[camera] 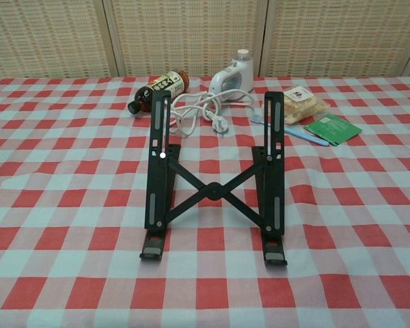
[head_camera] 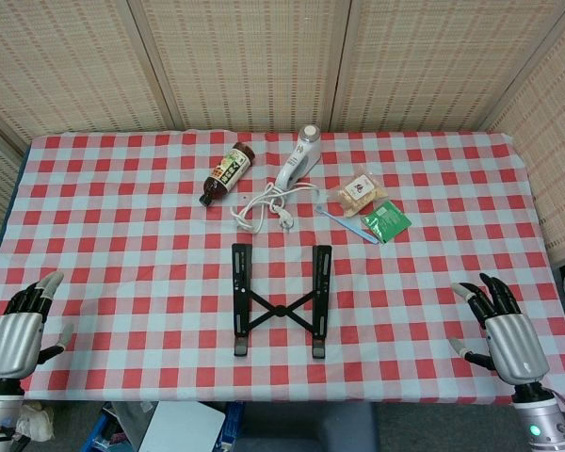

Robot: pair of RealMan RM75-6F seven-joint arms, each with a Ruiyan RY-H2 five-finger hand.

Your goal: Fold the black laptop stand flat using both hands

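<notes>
Standing near the middle of the table, the black laptop stand (head_camera: 281, 300) is raised, not yet folded: two slotted metal rails run away from the robot, joined by a crossed brace pivoting at a central hub, with small hooked feet at the near ends. In the chest view (camera: 215, 188) the rails tilt upward toward the far side. No writing on it can be read.

Neither hand touches it. The left hand (head_camera: 19, 325) hovers at the near left edge of the table, silver-backed with dark fingers spread and empty. The right hand (head_camera: 501, 325) hangs at the near right edge, its dark fingers likewise fanned apart, holding nothing. Both are well apart from the stand.

Beyond the stand lies a brown bottle (head_camera: 226, 173) on its side, its label printed with characters too small to read. Beside it a white handheld appliance (head_camera: 297, 162) rests with its white cord (head_camera: 261, 209) coiled loosely and the plug lying near the stand's far ends. To the right sit a clear snack packet (head_camera: 362, 192), a green sachet (head_camera: 387, 222) and a pale blue stick (head_camera: 347, 224). A red-and-white checked tablecloth (head_camera: 122, 235) covers the table; woven straw-coloured panels (head_camera: 245, 61) stand behind.
</notes>
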